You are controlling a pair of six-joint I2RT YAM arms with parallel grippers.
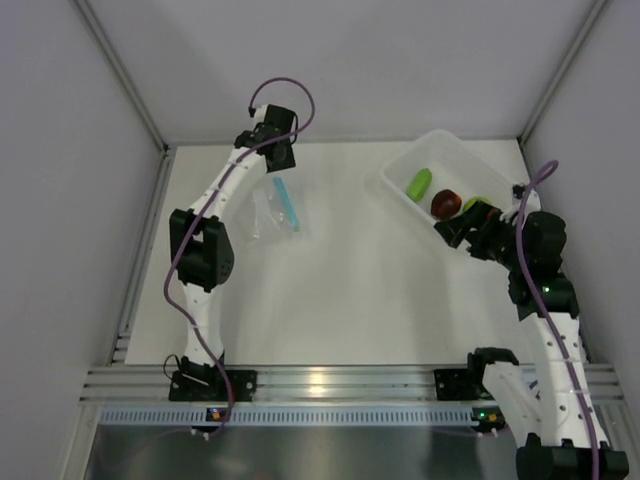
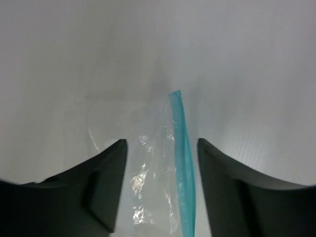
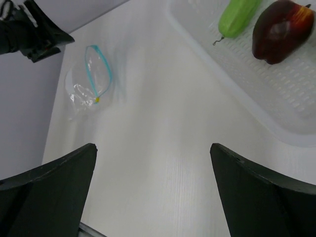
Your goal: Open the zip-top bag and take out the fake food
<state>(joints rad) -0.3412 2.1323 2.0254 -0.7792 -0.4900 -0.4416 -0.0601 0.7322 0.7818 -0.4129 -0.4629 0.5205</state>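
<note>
In the overhead view the clear bag (image 1: 272,212) lies flat on the table (image 1: 340,290) in the upper middle of the frame, its teal zipper strip (image 1: 288,205) along its right edge. The left gripper (image 2: 162,144) hangs just above the bag's far end. In its own camera the crinkled plastic and the teal strip show in the gap between the two dark fingers (image 2: 106,182). The jaws stand partly apart, and neither finger appears to touch the bag. It grips nothing.

The fruits lie well apart from the bag, in the white tray (image 1: 400,170) at the upper right: a long green fruit (image 1: 419,183) and, just beside it, a dark red fruit (image 1: 446,203). A bit of yellow-green (image 1: 472,203) shows next to that, partly hidden by the right arm. The right gripper (image 3: 153,148) hovers at the tray's near edge, its jaws spread wide and holding nothing.
</note>
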